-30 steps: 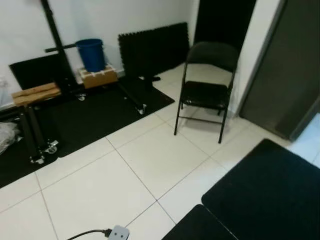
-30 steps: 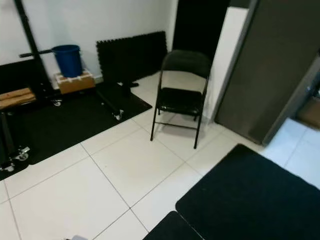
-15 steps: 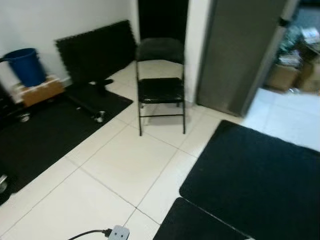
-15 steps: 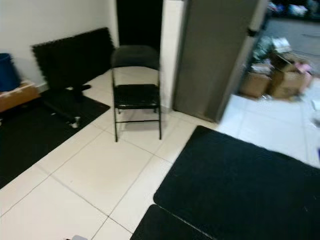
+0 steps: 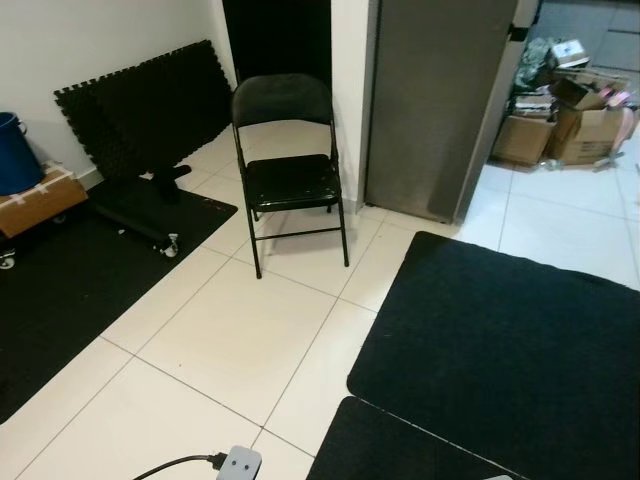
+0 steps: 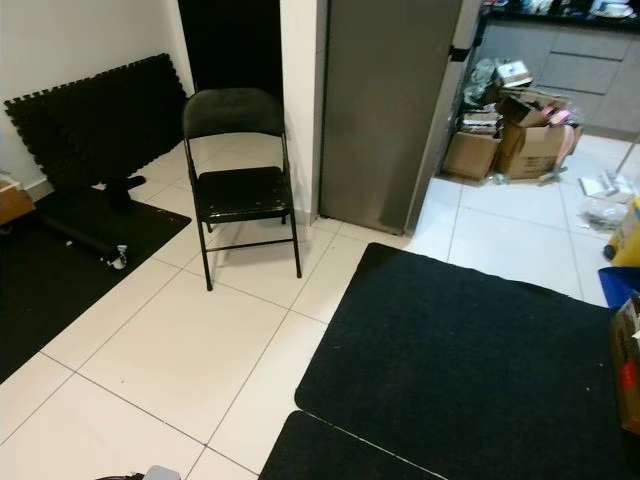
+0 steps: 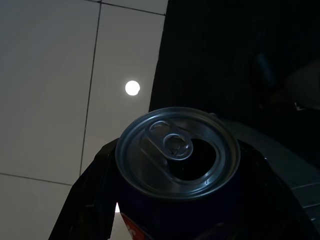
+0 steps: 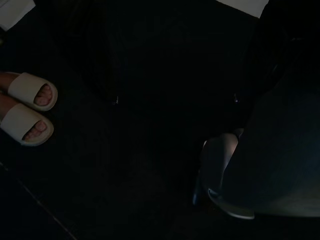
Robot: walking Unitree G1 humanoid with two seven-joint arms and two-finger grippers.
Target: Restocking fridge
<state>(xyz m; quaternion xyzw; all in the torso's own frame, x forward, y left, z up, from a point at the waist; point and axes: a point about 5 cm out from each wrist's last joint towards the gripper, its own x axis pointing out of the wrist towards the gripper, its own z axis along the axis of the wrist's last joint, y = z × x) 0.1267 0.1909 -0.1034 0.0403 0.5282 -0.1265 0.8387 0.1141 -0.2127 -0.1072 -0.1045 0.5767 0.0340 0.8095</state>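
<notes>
Left claw (image 7: 175, 220) clamped on dark blue can (image 7: 177, 165), fingers (image 7: 82, 200) either side; silver top, tab opened. Right claw: can't tell.

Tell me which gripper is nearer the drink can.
Left. The left gripper is clamped on the can, one black finger on each side of it. The right gripper hangs over a dark mat near a person's sandalled feet, with no can by it.
</notes>
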